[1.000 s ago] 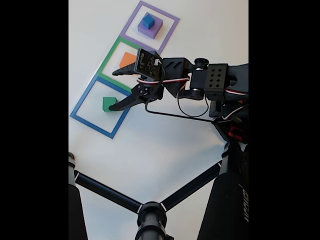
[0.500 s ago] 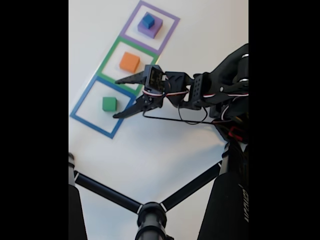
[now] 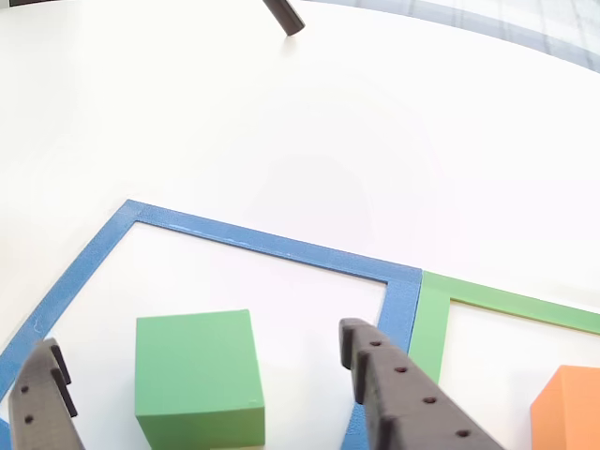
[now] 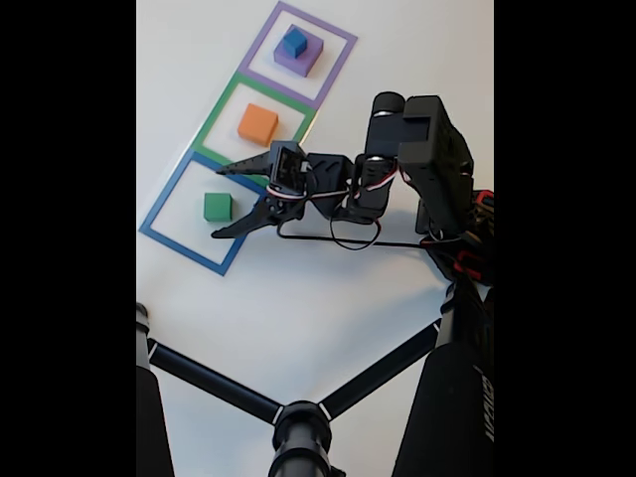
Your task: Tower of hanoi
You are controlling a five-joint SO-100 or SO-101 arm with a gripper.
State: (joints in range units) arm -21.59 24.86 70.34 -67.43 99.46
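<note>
Table (image 4: 328,298) first: a plain white top, with three taped square frames laid in a diagonal row, blue frame (image 4: 157,237) nearest the arm's reach, green frame (image 4: 221,104) in the middle, purple frame (image 4: 338,35) at the far end. Across the lower part of the fixed view runs a black tripod (image 4: 298,422), clear of the frames.

The arm (image 4: 427,159) comes in from the right of the fixed view, folded low, its gripper (image 4: 224,202) spread wide, jaws apart and holding nothing. In the other view the two dark fingers (image 3: 403,394) stand either side of the green cube (image 3: 199,375), which sits inside the blue frame, touching neither finger as far as I can see.

Next along, an orange cube (image 4: 257,124) lies alone in the green frame. In the purple frame a small blue cube (image 4: 294,42) sits stacked on a broader purple block (image 4: 301,60).

The green cube looks like a solid, rigid little block with flat matte faces and crisp edges, probably light and not at all fragile. I'd judge the sensible hold is square across two opposite side faces, near mid-height, fingers flat to the faces so it doesn't twist out at a corner. The opening looks ample for it.
</note>
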